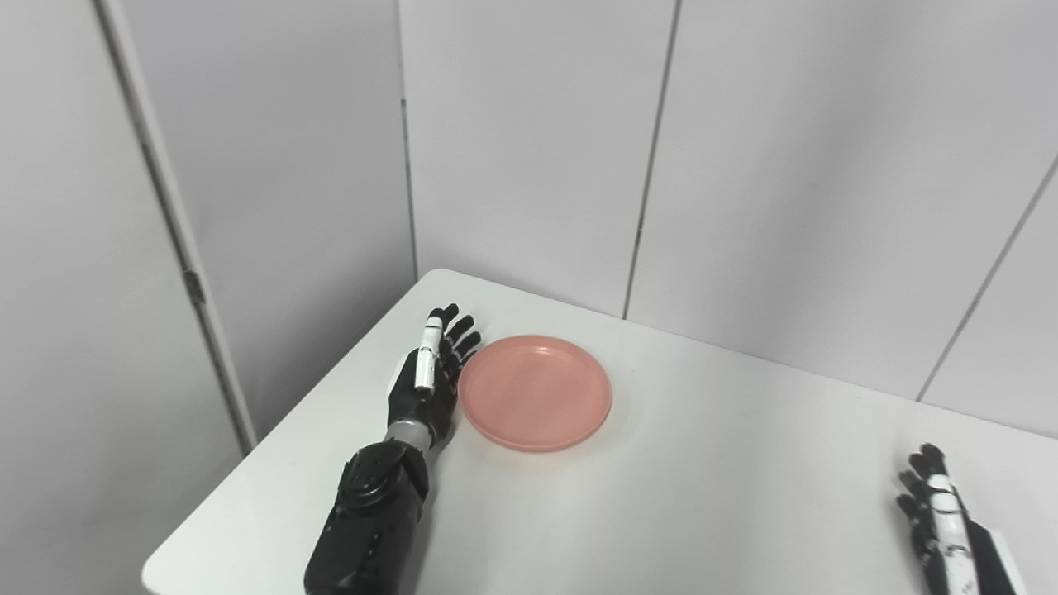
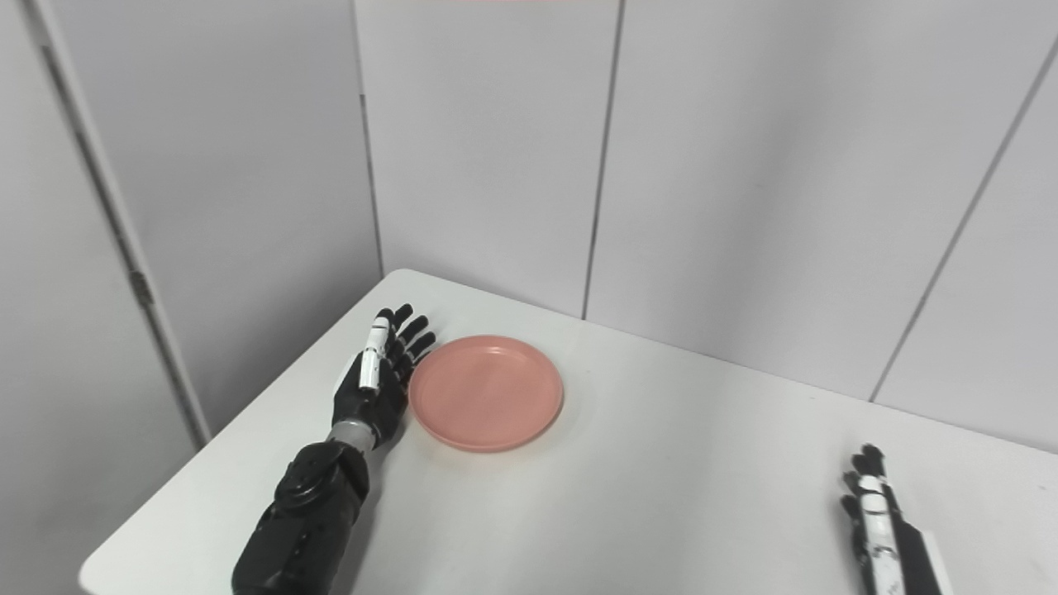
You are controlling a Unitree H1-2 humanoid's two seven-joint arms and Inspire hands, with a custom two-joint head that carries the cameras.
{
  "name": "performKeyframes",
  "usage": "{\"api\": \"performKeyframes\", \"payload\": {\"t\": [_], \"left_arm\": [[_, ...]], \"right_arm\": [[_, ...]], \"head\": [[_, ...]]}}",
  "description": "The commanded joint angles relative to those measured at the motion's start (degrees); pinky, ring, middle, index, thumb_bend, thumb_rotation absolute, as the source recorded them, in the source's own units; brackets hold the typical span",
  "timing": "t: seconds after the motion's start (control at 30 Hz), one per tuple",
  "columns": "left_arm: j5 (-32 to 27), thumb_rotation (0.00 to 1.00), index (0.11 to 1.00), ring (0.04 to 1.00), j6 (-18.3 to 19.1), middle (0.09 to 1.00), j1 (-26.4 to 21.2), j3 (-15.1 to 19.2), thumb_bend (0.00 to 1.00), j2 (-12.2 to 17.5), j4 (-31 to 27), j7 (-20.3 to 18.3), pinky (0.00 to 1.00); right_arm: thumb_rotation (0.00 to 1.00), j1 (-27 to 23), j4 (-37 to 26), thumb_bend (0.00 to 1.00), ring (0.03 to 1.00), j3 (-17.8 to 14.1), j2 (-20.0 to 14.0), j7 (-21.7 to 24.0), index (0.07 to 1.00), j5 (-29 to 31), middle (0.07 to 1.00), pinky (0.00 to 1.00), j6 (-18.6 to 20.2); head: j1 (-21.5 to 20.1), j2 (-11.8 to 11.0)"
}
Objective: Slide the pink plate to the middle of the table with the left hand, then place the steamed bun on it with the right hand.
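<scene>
Starting with the left eye view, the pink plate [image 1: 535, 392] is seen lying flat near the table's far left corner, well short of the middle; the left hand [image 1: 428, 376] is set edge-on just beside the plate's left rim, fingers stretched out and apart, nothing gripped, and whether rim and palm touch cannot be told; a push landing high on the sloped rim could, it is judged, tip the plate or let the hand ride over it, and an off-centre push could spin it toward the table [image 1: 702, 496] far edge. In the right eye view, the right hand [image 2: 874, 516] is found near the near right corner, well apart from the plate, fingers extended and empty; no steamed bun is shown in either view, so the second step may be left without its object.
</scene>
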Motion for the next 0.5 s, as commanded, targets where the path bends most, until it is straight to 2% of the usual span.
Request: {"api": "performKeyframes", "payload": {"t": [0.0,0.17,0.2,0.4,0.47], "left_arm": [[0.0,1.00,0.928,0.913,4.6,0.928,0.9,-1.8,0.41,-1.7,0.8,-1.1,0.92],[0.7,1.00,0.922,0.906,7.0,0.916,2.0,-4.9,0.41,-3.0,-1.3,-2.6,0.90],[0.7,1.00,0.921,0.905,7.5,0.916,2.4,-5.7,0.41,-3.3,-2.0,-3.1,0.90],[-0.2,1.00,0.934,0.928,10.5,0.931,4.4,-8.8,0.39,-4.3,-5.6,-6.3,0.93],[-0.2,1.00,0.962,0.945,11.6,0.956,5.1,-10.1,0.37,-4.7,-6.8,-7.3,0.96]], "right_arm": [[1.00,3.0,3.1,0.16,0.985,0.6,1.6,-0.1,0.993,0.0,0.989,1.00,-3.1],[1.00,3.0,4.3,0.21,0.963,0.7,2.6,-1.1,0.972,-1.0,0.969,0.98,-4.0],[1.00,3.1,4.4,0.22,0.962,0.8,2.8,-1.3,0.972,-1.2,0.968,0.98,-4.1],[1.00,3.4,4.4,0.24,0.959,1.3,4.1,-2.0,0.971,-2.4,0.964,0.97,-4.3],[1.00,3.5,4.1,0.22,0.972,1.7,4.3,-2.0,0.986,-2.9,0.978,0.98,-3.6]], "head": [[-1.5,0.2],[-4.7,0.4],[-6.6,0.3],[-10.5,-0.2],[-11.8,-0.2]]}}
